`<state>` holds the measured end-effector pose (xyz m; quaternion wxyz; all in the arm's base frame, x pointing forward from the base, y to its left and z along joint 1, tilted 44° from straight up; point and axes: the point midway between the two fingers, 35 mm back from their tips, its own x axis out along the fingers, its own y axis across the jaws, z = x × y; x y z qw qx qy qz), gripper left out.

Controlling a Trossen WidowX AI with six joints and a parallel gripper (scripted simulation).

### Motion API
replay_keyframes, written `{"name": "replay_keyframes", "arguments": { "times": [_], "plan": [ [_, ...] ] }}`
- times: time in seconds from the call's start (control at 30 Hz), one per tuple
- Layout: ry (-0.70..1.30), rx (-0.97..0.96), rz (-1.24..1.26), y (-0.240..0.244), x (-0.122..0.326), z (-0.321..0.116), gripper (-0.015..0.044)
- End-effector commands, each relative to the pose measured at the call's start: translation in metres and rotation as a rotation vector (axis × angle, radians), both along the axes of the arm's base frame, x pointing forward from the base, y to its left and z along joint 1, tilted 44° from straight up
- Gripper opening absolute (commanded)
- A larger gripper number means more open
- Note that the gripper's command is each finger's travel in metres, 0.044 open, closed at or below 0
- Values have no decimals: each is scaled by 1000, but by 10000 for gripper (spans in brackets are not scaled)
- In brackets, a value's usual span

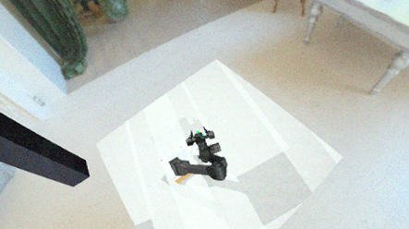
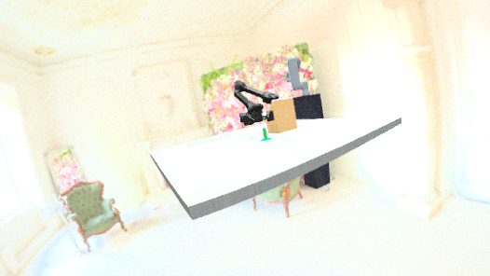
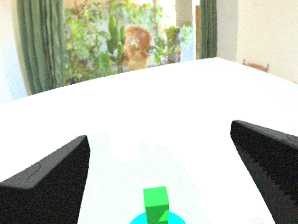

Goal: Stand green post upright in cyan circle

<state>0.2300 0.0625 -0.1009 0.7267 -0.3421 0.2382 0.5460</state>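
The green post point(image 1: 198, 132) point(image 2: 265, 133) point(image 3: 156, 196) stands upright on the cyan circle point(image 2: 267, 139) point(image 3: 176, 218). In the wrist view its top and part of a side show at the bottom middle, with cyan on both sides; its foot is cut off there. My gripper point(image 1: 199, 129) point(image 2: 257, 117) point(image 3: 162, 136) is open and empty, its two black fingers wide apart. In the exterior view it hangs above the post and clear of it. In the top view the gripper and arm hide most of the circle.
The white table point(image 1: 264, 129) point(image 2: 224, 172) lies under the arm. A tan box point(image 2: 282, 116) stands behind the post in the exterior view, and an orange-brown edge point(image 1: 182, 178) shows beside the arm's base in the top view.
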Motion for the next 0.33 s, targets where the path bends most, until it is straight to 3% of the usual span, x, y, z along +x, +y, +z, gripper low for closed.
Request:
{"name": "replay_keyframes", "arguments": {
  "times": [0.0,0.17,0.3],
  "plan": [
    [-1,7,-1,16,-5,16,400],
    [6,8,-2,22,-7,20,400],
    [175,-90,-36,28,-4,2,400]
  ]
}}
